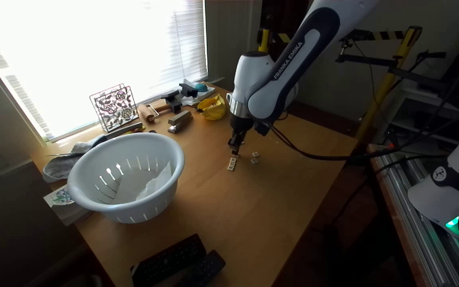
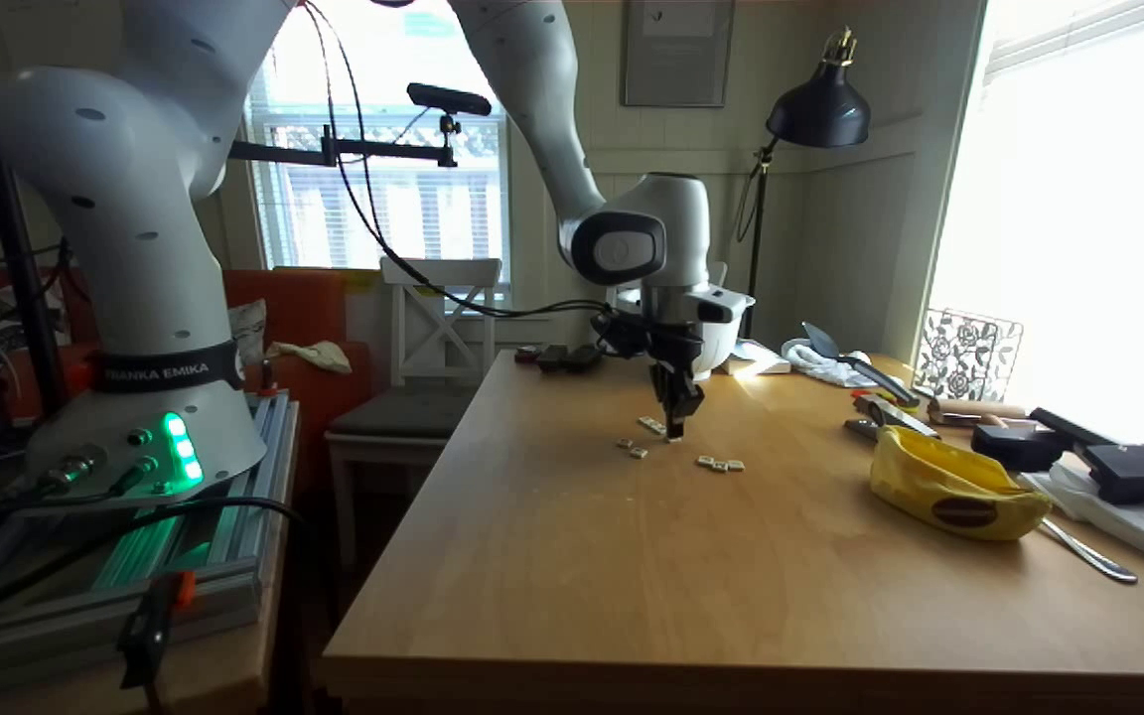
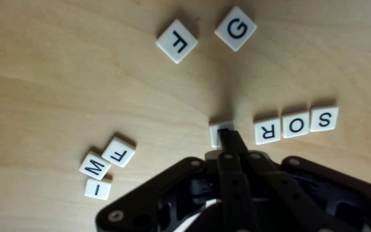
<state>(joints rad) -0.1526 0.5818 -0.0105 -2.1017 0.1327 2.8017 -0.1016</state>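
Wrist view: examined black, hard-edged gripper (image 3: pixel 230 140) with slim fingers clenched together, aimed down at a thin, square, off-white letter tile (image 3: pixel 214 133). Found this piece flat on the bench (image 2: pixel 731 586), a smooth pale surface of fine wood grain, between the robot-side and window-side edges, with face partly covered by the fingertips. Cannot read its letter or confirm contact.

Noted just beside, across a small gap, a straight row of matching pieces: R tile (image 3: pixel 267 131), O tile (image 3: pixel 296 124) and S tile (image 3: pixel 324 118), black glyphs upside down. Logged well apart, turned like diamonds, an F tile (image 3: pixel 176 41) and a G tile (image 3: pixel 235 28). Opposite the row, recorded a close cluster: second F tile (image 3: pixel 118 152), tile marked M or W (image 3: pixel 95 165), and I tile (image 3: pixel 98 189).

In an exterior view, observed by the bench's end edge a round white plastic colander (image 1: pixel 157 206) with slotted wall; toward the robot-side corner of that end, black remotes (image 1: pixel 169 259). Near the window-side edge, listed a floral openwork rack (image 1: pixel 116 107), a metallic stapler (image 1: pixel 180 120) and a yellow banana-shaped pouch (image 1: pixel 213 109).
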